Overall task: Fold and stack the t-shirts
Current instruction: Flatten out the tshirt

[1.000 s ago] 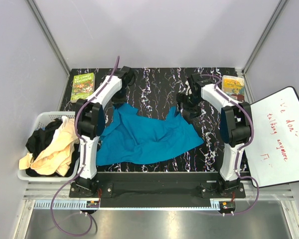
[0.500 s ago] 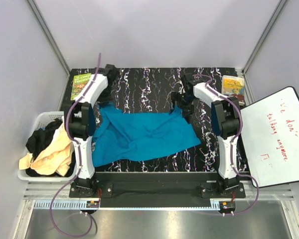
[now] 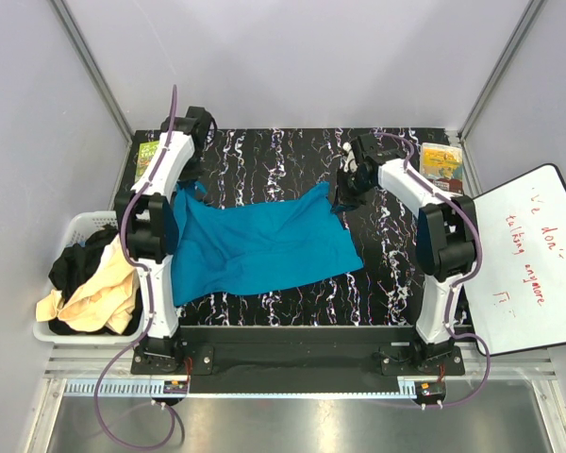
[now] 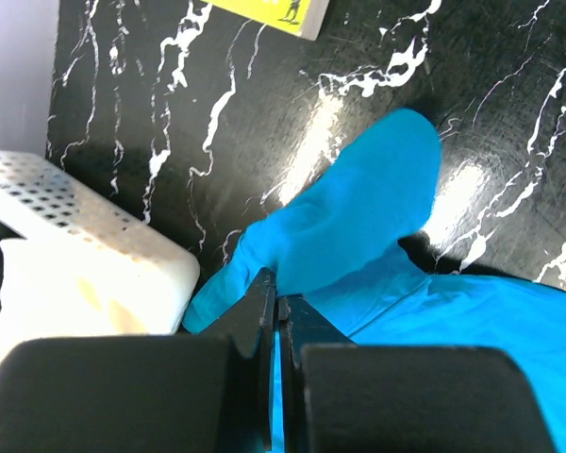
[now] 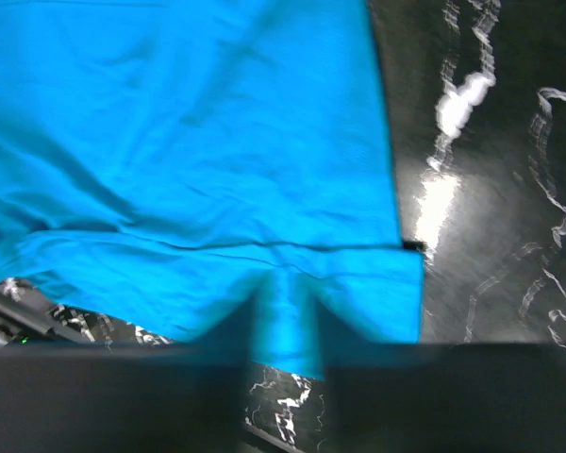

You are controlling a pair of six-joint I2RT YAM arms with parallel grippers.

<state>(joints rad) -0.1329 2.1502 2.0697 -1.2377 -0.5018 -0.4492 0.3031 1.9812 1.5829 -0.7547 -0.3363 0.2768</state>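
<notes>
At the near left, a white basket (image 3: 75,226) held a cream t-shirt (image 3: 99,288) and a black t-shirt (image 3: 71,264). Across the counter (image 3: 292,156) stretched the teal t-shirt (image 3: 255,250). The left tool (image 4: 275,288) was clamped tight on its far-left edge. The right tool (image 5: 285,307), blurred, was closing near its far-right corner. Beyond lay a yellow book (image 3: 441,160).
</notes>
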